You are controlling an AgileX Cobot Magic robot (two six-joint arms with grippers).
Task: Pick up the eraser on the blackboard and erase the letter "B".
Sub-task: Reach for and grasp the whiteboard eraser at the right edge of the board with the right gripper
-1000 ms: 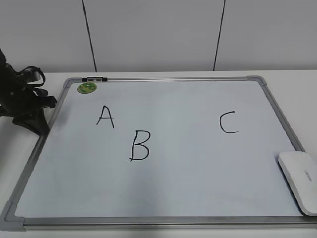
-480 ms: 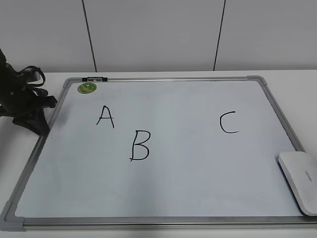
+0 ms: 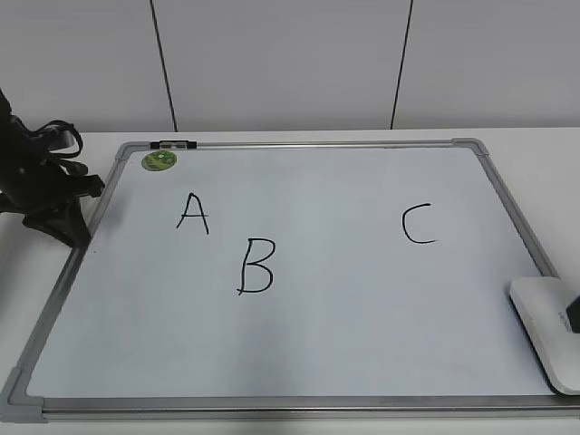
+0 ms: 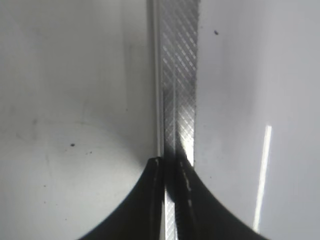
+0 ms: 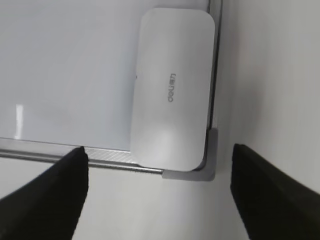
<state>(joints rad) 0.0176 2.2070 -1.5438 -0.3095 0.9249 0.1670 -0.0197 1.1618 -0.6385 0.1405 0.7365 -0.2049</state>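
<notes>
The right tool [image 5: 157, 195] hangs above the near right corner of the blackboard [image 3: 362, 344], its two dark fingers [image 5: 55, 192] spread wide apart and holding nothing. The eraser [image 5: 172, 87] lies flat just ahead of that tool, between the lines of its fingers but clear of both — white top up, grey lettering legible, tucked against the grey plastic corner of the frame. In the exterior view a dark tip of this tool shows at the right edge, over the eraser's far end.

The left tool [image 4: 170, 200] sits over the board's left frame rail, fingers together with the barest slit between them, gripping nothing.

The letter "B" [image 3: 256, 265] is intact — well away from the right tool, nearer the left one, with the "A" [image 3: 193, 213] just beyond it. The board rests on a white desk [image 3: 553, 154].
</notes>
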